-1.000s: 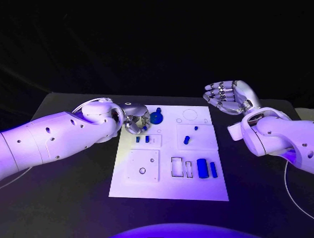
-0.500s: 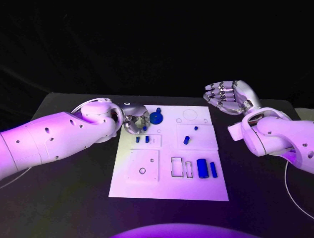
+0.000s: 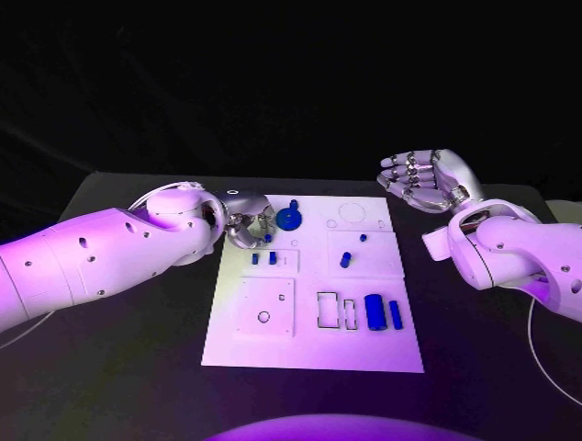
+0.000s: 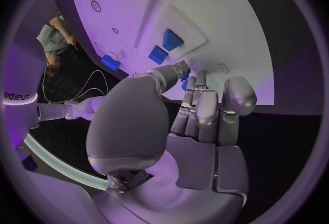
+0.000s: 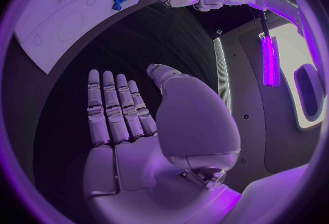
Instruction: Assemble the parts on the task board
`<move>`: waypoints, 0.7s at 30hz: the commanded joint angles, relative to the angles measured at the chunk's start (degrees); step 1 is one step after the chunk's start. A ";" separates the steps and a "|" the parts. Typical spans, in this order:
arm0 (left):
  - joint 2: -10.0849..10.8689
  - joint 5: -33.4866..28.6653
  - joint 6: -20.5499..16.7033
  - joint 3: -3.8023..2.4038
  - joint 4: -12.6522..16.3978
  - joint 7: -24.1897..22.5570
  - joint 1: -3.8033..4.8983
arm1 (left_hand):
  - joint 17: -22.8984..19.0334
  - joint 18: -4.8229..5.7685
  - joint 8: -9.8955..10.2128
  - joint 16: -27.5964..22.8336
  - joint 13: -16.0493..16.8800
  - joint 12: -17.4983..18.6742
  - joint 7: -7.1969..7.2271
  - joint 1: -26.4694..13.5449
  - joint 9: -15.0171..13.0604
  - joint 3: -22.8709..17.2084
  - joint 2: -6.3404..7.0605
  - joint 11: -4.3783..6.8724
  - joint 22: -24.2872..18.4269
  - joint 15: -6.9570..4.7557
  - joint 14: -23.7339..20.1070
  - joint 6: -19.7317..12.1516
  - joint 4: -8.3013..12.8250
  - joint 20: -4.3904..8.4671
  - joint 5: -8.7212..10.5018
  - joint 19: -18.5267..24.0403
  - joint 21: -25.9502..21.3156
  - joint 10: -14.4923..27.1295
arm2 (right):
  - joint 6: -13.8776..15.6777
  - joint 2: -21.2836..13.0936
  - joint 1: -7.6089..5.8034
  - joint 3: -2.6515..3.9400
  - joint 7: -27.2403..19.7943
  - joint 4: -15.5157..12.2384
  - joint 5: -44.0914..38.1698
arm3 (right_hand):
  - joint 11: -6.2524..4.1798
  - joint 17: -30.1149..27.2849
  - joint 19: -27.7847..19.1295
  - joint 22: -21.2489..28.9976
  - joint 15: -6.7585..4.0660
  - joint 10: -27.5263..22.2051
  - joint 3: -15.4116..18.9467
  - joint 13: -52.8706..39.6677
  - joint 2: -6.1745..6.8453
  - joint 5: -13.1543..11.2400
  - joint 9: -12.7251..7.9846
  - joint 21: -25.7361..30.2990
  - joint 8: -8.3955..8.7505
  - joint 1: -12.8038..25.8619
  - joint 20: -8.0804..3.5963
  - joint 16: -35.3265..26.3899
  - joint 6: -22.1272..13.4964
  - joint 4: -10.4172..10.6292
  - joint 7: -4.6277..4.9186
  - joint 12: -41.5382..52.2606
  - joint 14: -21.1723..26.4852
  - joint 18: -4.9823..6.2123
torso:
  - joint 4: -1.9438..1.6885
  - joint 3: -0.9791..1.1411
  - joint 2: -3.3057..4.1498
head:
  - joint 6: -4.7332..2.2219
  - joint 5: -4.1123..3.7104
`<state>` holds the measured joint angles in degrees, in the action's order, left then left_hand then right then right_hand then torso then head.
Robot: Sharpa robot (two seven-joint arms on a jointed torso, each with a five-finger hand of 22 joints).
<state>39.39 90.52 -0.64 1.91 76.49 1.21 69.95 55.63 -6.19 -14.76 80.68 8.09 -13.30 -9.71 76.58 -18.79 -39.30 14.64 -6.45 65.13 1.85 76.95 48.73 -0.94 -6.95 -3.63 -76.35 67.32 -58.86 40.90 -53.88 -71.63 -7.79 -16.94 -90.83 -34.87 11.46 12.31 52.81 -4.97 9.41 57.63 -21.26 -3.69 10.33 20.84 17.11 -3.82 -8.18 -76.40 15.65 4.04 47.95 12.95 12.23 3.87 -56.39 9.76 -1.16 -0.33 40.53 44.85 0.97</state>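
The left robot hand (image 3: 248,226) sat at the upper left edge of the task board (image 3: 315,344), fingers curled toward a round blue gear-like part (image 3: 290,219). The fingertips were at a small blue peg beside that part, but whether they actually gripped the peg could not be told from either the head view or the left wrist view. The right robot hand (image 3: 425,181) hovered off the board's upper right corner, palm down, fingers together and holding nothing.

The likely trouble was a weak pinch. If the fingertips only caught the peg's edge, it could tip or roll out as the hand moved and land away from its seat. The curled fingers also hung close to the two small blue pegs (image 3: 263,258) just below, and a sweep could knock them over.

Counted in the head view, blue parts on the board:
- one round gear, upper left
- two small pegs below it
- one slanted peg (image 3: 347,259) in the centre-right panel, with a small dot (image 3: 363,237) above it
- two upright blocks (image 3: 383,313), lower right, beside two empty rectangular slots (image 3: 336,310)

The black table (image 3: 132,367) carried the board.
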 commanded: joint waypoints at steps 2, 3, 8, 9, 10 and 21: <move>0.68 -0.28 -1.78 -0.18 0.71 -0.68 0.00 | -1.06 -0.63 0.10 -0.53 -0.12 0.44 0.07 -0.05 0.00 0.71 0.81 -0.13 -1.22 0.19 -0.74 0.10 -0.02 0.05 0.07 1.12 -1.32 0.78 | -1.00 -0.06 0.02 0.01 -0.15 0.04 -0.78 | 0.06 -0.11 0.25 0.11 -0.07 0.49 0.05 0.07 -0.25 0.18 -0.11 -0.04 0.29 -0.19 -0.07 -0.14 0.43 -0.46 2.65 -0.19 -0.38 0.77 | -0.03 -0.03 0.02 | -0.05 -0.08; 0.89 -0.30 -2.03 -0.25 0.85 -0.70 0.00 | -1.09 -0.74 0.14 -0.56 -0.13 0.52 0.09 -0.03 0.01 0.80 0.82 -0.16 -1.67 0.23 -0.78 0.05 -0.01 0.03 0.07 1.38 -1.75 0.99 | -1.07 -0.07 0.02 0.01 -0.08 0.07 -0.87 | 0.07 -0.20 0.21 0.20 -0.04 0.40 0.08 0.08 -0.17 0.00 -0.14 -0.01 0.36 -0.26 -0.05 -0.18 0.38 -0.57 2.63 -0.22 -0.31 0.76 | -0.03 -0.03 0.02 | -0.05 -0.08; 2.38 -1.10 -3.39 -0.84 1.60 -0.73 0.05 | -5.69 -1.70 0.60 -2.23 -0.28 1.02 0.18 0.38 0.18 1.90 0.60 -0.58 -5.93 0.57 -2.98 -0.45 -0.06 -0.28 0.03 3.84 -6.01 3.06 | -2.14 -0.16 0.02 0.00 0.75 0.29 -2.67 | -0.02 -0.75 0.03 0.73 0.00 0.08 0.16 0.08 -0.01 -2.37 -0.28 0.01 0.57 -0.88 0.02 -0.23 0.58 -1.33 2.37 -0.23 -0.08 0.77 | -0.02 0.02 -0.06 | -0.06 -0.16; 2.72 -1.35 -3.57 -0.96 1.74 -0.72 0.07 | -5.57 -1.67 0.62 -2.21 -0.28 1.01 0.17 0.40 0.19 1.94 0.57 -0.59 -5.85 0.57 -2.94 -0.46 -0.07 -0.30 0.02 3.79 -5.95 3.11 | -2.61 -0.19 0.02 0.00 1.08 0.38 -3.46 | -0.13 -0.92 0.04 0.88 -0.04 -0.01 0.16 0.07 0.04 -3.59 -0.25 -0.02 0.44 -1.28 0.01 -0.19 0.99 -1.71 2.13 -0.22 -0.09 0.78 | -0.01 0.02 -0.07 | -0.08 -0.16; 3.18 -1.87 -3.85 -1.10 1.92 -0.75 0.10 | -5.55 -1.67 0.62 -2.20 -0.28 1.01 0.17 0.41 0.19 1.94 0.57 -0.59 -5.84 0.57 -2.93 -0.46 -0.07 -0.30 0.02 3.78 -5.95 3.11 | -3.28 -0.21 0.02 0.00 1.56 0.54 -4.55 | -0.22 -1.01 0.08 0.93 -0.09 -0.05 0.15 0.07 0.05 -4.13 -0.24 -0.05 0.37 -1.50 -0.01 -0.15 1.21 -1.91 1.97 -0.22 -0.16 0.79 | 0.00 0.00 -0.06 | -0.12 -0.24; 8.17 -28.32 -11.54 -1.62 3.13 -7.41 1.30 | -26.68 -4.44 0.32 -14.46 -0.14 -1.20 -1.17 1.07 0.24 3.52 -1.10 -0.97 -21.47 0.83 -14.50 1.89 -2.42 -0.57 0.31 12.53 -22.96 3.20 | -14.78 -0.31 -0.07 0.01 10.67 3.90 -24.31 | -4.93 4.62 16.54 -3.08 -6.94 10.06 -2.17 -0.46 0.57 -5.19 0.61 -10.07 -2.56 -5.16 -7.13 9.99 8.85 -5.63 -2.00 3.28 -18.91 0.79 | -0.01 -0.03 -0.35 | -0.86 -1.13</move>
<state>47.29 76.84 -7.72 0.33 79.25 -1.39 71.15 29.31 -9.98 -14.44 66.62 8.04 -14.37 -10.81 77.68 -18.61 -35.72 14.01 -7.28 44.04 2.62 62.71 50.31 -3.12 -7.57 -3.63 -64.08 44.82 -55.79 33.12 -54.29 -71.68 -7.78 -11.29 -87.34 -48.19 6.89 16.33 68.02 -7.59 3.05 66.65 -23.53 -4.01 11.02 15.67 17.59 -12.92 -10.39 -81.01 9.10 13.11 56.15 7.62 10.45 6.78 -73.67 9.75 -1.22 -0.37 40.29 44.21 0.10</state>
